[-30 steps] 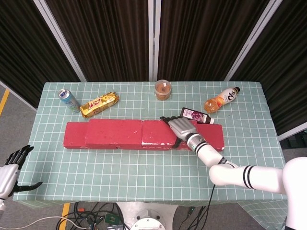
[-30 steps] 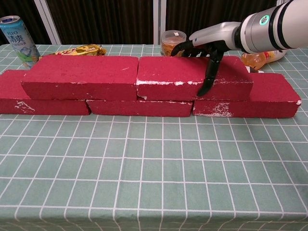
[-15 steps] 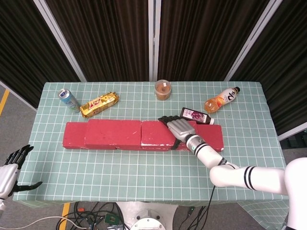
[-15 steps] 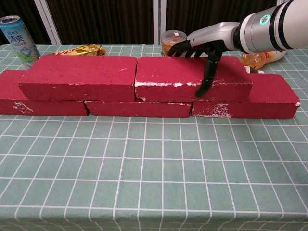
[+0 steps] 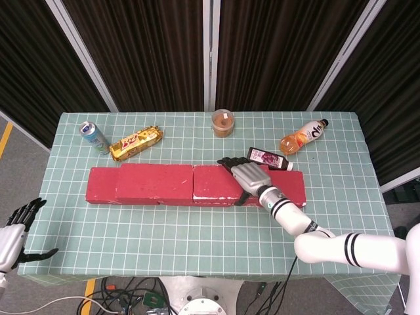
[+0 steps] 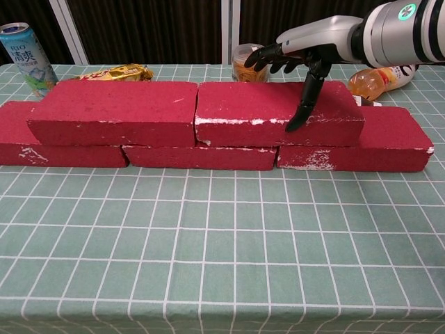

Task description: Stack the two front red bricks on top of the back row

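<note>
A: Checking stack status: both upper red bricks sit on the back row (image 6: 348, 149). The left upper brick (image 6: 115, 111) and right upper brick (image 6: 278, 111) lie end to end along the middle of the tabletop (image 6: 222, 243), joint nearly closed.

B: Hand condition?

A: The right hand (image 6: 299, 59) hovers at the right upper brick. Fingers are spread and slightly curled, clamped on nothing; one fingertip (image 6: 295, 125) points down onto the brick's front edge. The left hand (image 5: 13, 233) hangs off the front left corner of the tabletop, fingers apart, holding nothing.

B: Remaining work?

A: Judged complete or nearly so; at most a final alignment and withdrawal.

B: Obstructions?

A: Behind the row toward the far edge: a can (image 6: 26, 57), a gold snack pack (image 6: 115, 71), a lidded cup (image 6: 249, 59), an orange bottle (image 6: 379, 78) and a dark bottle (image 5: 268, 158). The dark bottle lies just beside the right hand, so a careless withdrawal could knock it.
</note>
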Robot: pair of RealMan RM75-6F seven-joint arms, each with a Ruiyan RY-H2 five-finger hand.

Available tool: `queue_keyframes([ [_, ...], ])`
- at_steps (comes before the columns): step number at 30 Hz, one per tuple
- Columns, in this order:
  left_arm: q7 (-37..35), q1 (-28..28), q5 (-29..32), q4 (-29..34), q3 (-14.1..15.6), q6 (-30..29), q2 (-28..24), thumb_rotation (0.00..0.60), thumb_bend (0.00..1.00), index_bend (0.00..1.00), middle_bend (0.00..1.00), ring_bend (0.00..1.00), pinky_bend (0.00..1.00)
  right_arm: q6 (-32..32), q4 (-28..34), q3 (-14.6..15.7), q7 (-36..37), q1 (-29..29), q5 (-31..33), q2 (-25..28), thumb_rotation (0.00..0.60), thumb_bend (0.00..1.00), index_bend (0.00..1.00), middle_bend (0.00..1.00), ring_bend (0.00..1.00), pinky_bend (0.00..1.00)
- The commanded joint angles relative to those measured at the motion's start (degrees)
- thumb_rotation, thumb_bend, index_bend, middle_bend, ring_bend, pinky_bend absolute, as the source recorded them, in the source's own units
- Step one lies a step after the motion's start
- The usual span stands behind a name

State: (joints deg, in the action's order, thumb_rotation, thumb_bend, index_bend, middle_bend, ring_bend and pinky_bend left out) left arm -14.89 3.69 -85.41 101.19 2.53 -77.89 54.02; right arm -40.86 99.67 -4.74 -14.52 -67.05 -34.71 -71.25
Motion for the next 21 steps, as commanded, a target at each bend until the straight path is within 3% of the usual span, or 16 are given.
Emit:
queue_keyframes([
  [1,0.04,-0.04,0.03,0.06,0.01,-0.04,-0.01,0.600,0.00,0.03,0.00,0.00,0.00,-0.75,2.03,-0.79,1.30,1.36,-1.98,1.72,0.600,0.00,0.00,0.00,0.00,0.00],
  [11,0.29,0.08,-0.09,0.18,0.05,0.10,-0.15,0.600,0.00,0.03,0.00,0.00,0.00,-6.59,5.95,-1.93,5.45,8.60,-8.66,9.70,0.600,0.00,0.00,0.00,0.00,0.00],
  [16,0.98,0.33,0.18,0.60,-0.09,0.46,-0.02,0.600,0.00,0.03,0.00,0.00,0.00,-6.74,3.55,-0.67,6.91,12.26,-9.18,13.24,0.600,0.00,0.00,0.00,0.00,0.00],
  [21,1.92,0.60,0.23,1.27,-0.09,0.84,0.05,0.600,0.00,0.03,0.00,0.00,0.00,-5.21,-0.56,0.71,8.31,15.03,-9.08,13.00,0.600,0.00,0.00,0.00,0.00,0.00],
])
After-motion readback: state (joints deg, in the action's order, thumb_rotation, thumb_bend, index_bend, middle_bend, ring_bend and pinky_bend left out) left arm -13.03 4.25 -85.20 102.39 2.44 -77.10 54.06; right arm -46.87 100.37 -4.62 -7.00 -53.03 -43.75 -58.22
